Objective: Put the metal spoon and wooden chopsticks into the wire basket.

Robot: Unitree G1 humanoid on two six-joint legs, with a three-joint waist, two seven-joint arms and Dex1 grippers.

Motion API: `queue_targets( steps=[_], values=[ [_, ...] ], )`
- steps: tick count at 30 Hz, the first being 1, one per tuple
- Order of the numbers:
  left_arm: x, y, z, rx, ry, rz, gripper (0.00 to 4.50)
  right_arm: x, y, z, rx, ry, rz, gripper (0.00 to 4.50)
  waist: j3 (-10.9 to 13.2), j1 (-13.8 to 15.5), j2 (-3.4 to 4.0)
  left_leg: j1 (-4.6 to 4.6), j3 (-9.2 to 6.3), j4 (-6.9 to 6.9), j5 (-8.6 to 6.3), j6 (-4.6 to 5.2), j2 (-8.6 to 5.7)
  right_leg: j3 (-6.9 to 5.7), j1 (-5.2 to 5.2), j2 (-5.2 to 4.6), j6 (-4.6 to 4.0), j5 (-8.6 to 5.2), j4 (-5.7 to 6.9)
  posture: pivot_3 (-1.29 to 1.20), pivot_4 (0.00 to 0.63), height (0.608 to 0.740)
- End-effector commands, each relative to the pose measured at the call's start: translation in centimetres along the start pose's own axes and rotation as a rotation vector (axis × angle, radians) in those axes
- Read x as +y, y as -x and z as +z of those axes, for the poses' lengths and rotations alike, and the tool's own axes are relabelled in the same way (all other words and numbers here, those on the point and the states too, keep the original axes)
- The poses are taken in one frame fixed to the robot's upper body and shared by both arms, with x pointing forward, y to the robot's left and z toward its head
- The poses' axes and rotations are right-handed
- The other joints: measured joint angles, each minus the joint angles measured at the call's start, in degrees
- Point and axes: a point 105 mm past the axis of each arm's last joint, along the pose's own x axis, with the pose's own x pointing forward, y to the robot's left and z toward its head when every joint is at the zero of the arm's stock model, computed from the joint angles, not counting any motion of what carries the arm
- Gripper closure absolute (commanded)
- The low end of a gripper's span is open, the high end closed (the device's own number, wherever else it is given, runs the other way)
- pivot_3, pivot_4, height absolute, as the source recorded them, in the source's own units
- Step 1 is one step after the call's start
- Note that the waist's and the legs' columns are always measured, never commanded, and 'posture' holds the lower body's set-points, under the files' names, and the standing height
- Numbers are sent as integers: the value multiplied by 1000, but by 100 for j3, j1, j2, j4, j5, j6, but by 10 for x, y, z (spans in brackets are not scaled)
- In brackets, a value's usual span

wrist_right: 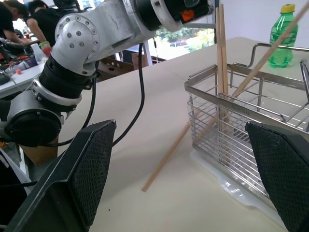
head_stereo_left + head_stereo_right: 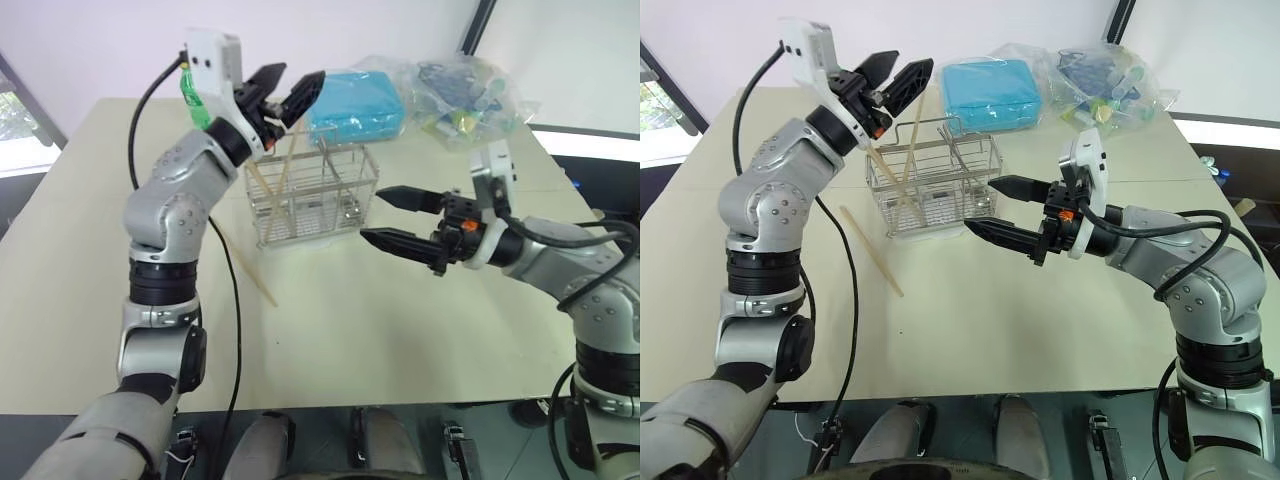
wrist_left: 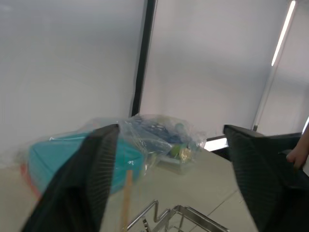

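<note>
Behind the wire basket (image 2: 312, 195) sit a blue box (image 2: 355, 105) and plastic bag (image 2: 465, 95); both end effectors released.

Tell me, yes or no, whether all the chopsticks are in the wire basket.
No: one chopstick lies on the table beside the wire basket, while others stand inside it.
</note>
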Motion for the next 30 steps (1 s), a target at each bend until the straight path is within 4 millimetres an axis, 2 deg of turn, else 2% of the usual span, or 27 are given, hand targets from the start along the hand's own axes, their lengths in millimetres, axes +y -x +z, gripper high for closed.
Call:
queue_targets(
  steps=[1, 5, 9, 10, 12, 14, 16, 19, 22, 24, 26, 30],
  values=[
    [0, 8, 36, -73, -40, 33, 53, 2, -2, 11, -33, 37, 19, 59, 0, 1, 0, 0, 0, 0, 0, 0, 0, 0, 0, 0, 0, 0, 0, 0, 150, 729],
    [3, 14, 71, -97, -88, 91, 53, 2, -5, 10, -34, 30, 35, 59, 1, 3, 0, -1, -2, 1, 0, 1, -1, -1, 0, 1, 1, 0, 1, 0, 150, 729],
    [13, 19, 105, -111, -62, 191, 53, 1, -8, 8, -32, 23, 52, 59, 1, 5, 0, -1, -3, 3, -2, 3, -2, -2, 2, 1, 4, 1, 0, 0, 150, 729],
    [17, 21, 110, -100, -58, 227, 53, 1, -9, 8, -31, 23, 56, 59, 1, 3, 0, 2, -3, 2, -2, 3, -2, -2, 4, 1, 5, 1, 0, 0, 150, 729],
    [37, 26, 110, -42, -29, 385, 53, 0, -11, 8, -33, 23, 65, 59, 0, 1, 1, 5, -2, 2, -1, 1, -3, -2, 5, 1, 6, 0, 1, 0, 150, 729],
    [72, 43, 90, 99, 74, 631, 53, 1, -13, 8, -33, 28, 77, 59, 0, 1, 1, 8, -3, 2, -1, 1, -4, -2, 6, 2, 7, 0, 6, 0, 150, 729],
    [98, 70, 55, 306, 167, 851, 53, 1, -16, 8, -35, 32, 87, 59, 0, 0, 2, 13, -4, 5, -2, 3, -7, -2, 6, 4, 9, -1, 18, 0, 150, 729],
    [115, 106, 12, 490, 283, 1063, 53, 3, -17, 6, -34, 33, 98, 59, 0, -4, -1, 15, -4, 5, 1, -2, -12, -1, 0, 8, 14, -4, 34, 0, 150, 729],
    [123, 125, -10, 553, 329, 1191, 53, 4, -17, 4, -32, 35, 103, 59, 2, 6, -8, 5, -7, 5, 6, -12, -10, -1, -9, 7, 13, -4, 36, 0, 150, 729],
    [123, 132, -33, 631, 355, 1229, 53, 4, -16, 3, -33, 32, 103, 59, 5, 11, -13, 1, -7, 5, 5, -15, -10, -1, -14, 7, 12, -3, 35, 0, 150, 729],
    [117, 133, -59, 717, 385, 1215, 53, 5, -16, 2, -34, 29, 102, 59, 4, 37, -13, 3, -6, 4, 5, -16, -10, -1, -12, -2, 12, -3, 35, 0, 150, 729],
    [110, 131, -85, 818, 412, 1187, 53, 8, -18, 0, -35, 27, 102, 59, 4, 34, -17, 3, -5, 9, 5, -15, -11, -2, -8, -6, 12, -3, 34, 0, 150, 729]
  ],
)
